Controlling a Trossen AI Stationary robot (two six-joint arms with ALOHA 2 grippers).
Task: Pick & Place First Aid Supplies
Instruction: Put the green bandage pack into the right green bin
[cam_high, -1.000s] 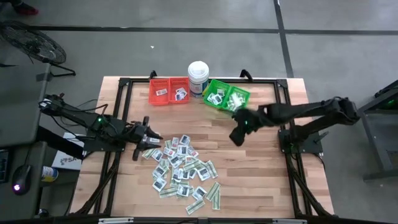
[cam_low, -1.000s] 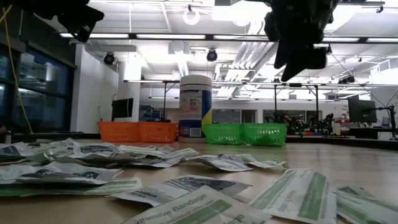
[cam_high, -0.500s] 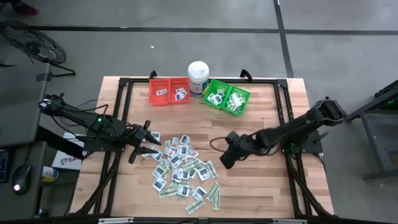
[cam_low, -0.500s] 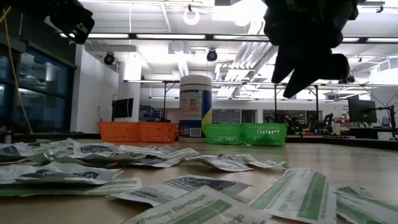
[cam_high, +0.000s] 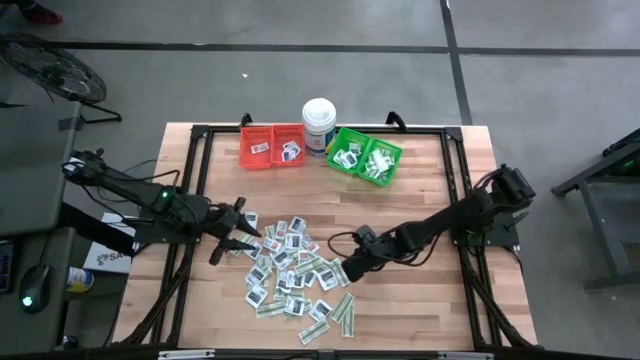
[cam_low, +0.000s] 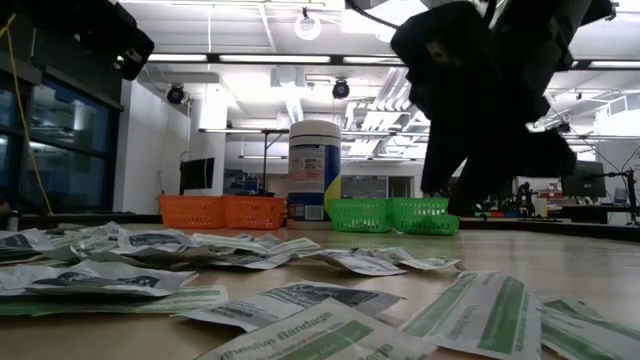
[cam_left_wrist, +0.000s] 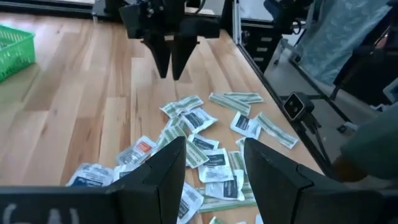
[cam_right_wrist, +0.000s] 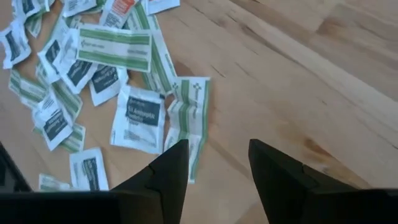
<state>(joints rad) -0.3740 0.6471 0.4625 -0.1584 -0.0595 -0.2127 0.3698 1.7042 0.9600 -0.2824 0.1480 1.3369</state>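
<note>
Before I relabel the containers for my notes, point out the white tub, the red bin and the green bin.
white tub (cam_high: 319, 113), high view, on its round lid.
red bin (cam_high: 272, 160), high view, on its near rim.
green bin (cam_high: 393, 167), high view, on its right rim.

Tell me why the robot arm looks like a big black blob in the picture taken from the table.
In the low view the right gripper hangs in front of bright ceiling lights, so it shows only as a dark shape; the nearest packets look fairly sharp. In the high view the light is even and the same gripper shows plainly.
</note>
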